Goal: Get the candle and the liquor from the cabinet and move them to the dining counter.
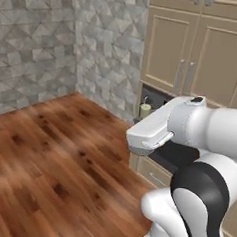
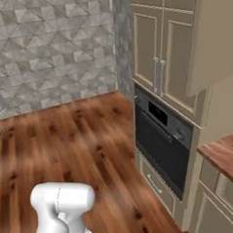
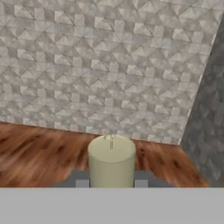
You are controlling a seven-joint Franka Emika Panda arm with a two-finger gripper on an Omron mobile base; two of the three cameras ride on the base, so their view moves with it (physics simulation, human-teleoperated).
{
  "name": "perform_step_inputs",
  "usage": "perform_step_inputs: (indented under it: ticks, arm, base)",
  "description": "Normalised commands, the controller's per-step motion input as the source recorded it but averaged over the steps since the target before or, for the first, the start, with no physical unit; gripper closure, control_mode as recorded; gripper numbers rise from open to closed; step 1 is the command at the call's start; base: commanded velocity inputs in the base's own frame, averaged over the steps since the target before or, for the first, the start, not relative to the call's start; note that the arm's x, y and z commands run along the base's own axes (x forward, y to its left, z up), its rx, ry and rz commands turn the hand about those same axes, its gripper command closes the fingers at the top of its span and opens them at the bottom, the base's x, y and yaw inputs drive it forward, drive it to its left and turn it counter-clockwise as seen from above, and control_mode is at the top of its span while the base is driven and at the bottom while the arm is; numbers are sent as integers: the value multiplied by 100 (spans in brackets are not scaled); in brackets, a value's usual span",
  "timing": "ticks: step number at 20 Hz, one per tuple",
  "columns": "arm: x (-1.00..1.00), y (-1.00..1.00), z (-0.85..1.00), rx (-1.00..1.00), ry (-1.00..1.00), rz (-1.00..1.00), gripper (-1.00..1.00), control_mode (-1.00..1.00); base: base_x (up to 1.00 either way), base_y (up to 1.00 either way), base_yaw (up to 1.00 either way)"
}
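The candle (image 3: 111, 159) is a pale olive cylinder with a short wick, and it stands upright between my two dark fingertips (image 3: 82, 182). My gripper (image 3: 111, 183) is shut on it near its base. In the left base view the candle (image 1: 145, 110) peeks out just above and behind the white forearm, in front of the dark oven. It is carried in the air over the wood floor, facing a grey stone-tiled wall. The liquor and the dining counter are out of view.
Beige raised-panel cabinet doors (image 2: 156, 62) with silver bar handles stand shut above a black built-in oven (image 2: 161, 140). A drawer (image 2: 157, 184) sits under the oven. A wood countertop (image 2: 227, 155) lies at the right. Grey stone walls (image 1: 41, 40) meet at a corner; wood floor (image 1: 52, 161) stretches left.
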Motion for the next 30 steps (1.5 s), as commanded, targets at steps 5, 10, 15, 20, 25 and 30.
perform_step_inputs:
  ticks: [5, 10, 15, 20, 25, 30]
  arm:
    - [0, 0, 0, 0, 0, 0, 100, 100]
    - [0, 0, 0, 0, 0, 0, 100, 100]
    - [0, 0, 0, 0, 0, 0, 100, 100]
    - [0, 0, 0, 0, 0, 0, 100, 100]
    - [0, 0, 0, 0, 0, 0, 100, 100]
    - [0, 0, 0, 0, 0, 0, 100, 100]
  base:
    - [61, 0, 54]
    - [64, 0, 55]
    - [64, 0, 54]
    - [64, 0, 56]
    - [68, 0, 57]
    - [70, 0, 58]
